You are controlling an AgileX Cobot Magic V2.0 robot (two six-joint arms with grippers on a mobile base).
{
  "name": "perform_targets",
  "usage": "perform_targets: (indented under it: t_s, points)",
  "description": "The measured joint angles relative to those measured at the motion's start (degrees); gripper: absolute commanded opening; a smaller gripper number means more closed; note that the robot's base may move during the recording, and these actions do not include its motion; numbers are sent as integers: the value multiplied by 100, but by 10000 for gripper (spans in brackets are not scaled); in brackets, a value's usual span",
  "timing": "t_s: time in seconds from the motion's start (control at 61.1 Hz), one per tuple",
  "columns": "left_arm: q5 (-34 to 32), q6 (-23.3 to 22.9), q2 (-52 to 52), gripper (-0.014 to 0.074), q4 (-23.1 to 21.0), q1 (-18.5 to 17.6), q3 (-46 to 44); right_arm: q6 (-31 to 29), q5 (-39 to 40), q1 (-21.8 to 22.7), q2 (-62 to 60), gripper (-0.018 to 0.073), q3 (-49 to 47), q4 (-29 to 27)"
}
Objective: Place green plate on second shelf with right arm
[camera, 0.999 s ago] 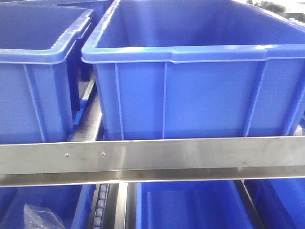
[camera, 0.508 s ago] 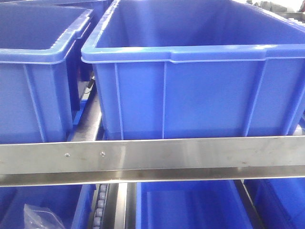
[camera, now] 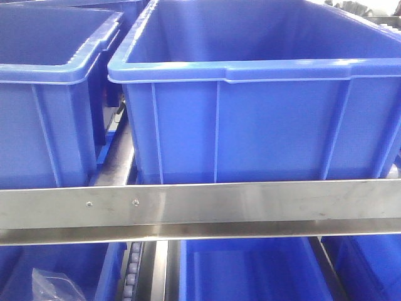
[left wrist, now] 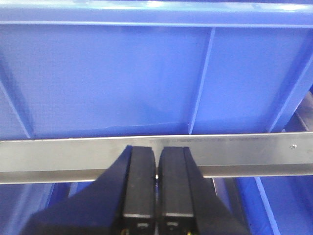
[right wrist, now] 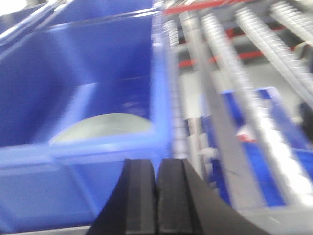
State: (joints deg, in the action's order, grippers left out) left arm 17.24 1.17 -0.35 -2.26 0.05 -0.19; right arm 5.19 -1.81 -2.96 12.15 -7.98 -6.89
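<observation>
1. I am looking through the front camera at two blue bins side by side on a shelf: a big bin (camera: 250, 119) filling the middle and a left bin (camera: 44, 106) just beside it, with a narrow gap between them.
2. A steel rail (camera: 200, 210) is running across the shelf front, below both bins, with two small screws left of centre.
3. Under the rail, a lower bin (camera: 250, 273) is showing, and a crumpled clear bag (camera: 53, 285) is lying at the bottom left.
4. In the right wrist view (blurred), the green plate (right wrist: 105, 126) is lying flat on the floor of a blue bin (right wrist: 83, 98), and the near bin wall is hiding part of it.
5. The right gripper (right wrist: 156, 196) is sitting with its fingers pressed together, holding nothing, on the near side of that wall.
6. Roller tracks (right wrist: 254, 93) are stretching away to the right of that bin.
7. The left gripper (left wrist: 156, 186) is likewise closed and empty, and is pointing at the rail in front of a bin wall.
8. I am seeing faint marks on the rail in the left wrist view, too small to read.
</observation>
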Motion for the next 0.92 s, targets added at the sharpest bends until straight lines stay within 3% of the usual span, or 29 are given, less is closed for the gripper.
perform_targets:
  t_s: [0.213,0.917]
  points:
    - [0,0,0,124,0,0,0,0,-226,306,-1238,49,938,0]
    - [0,0,0,124,0,0,0,-206,-478,321,-1273,49,968,26]
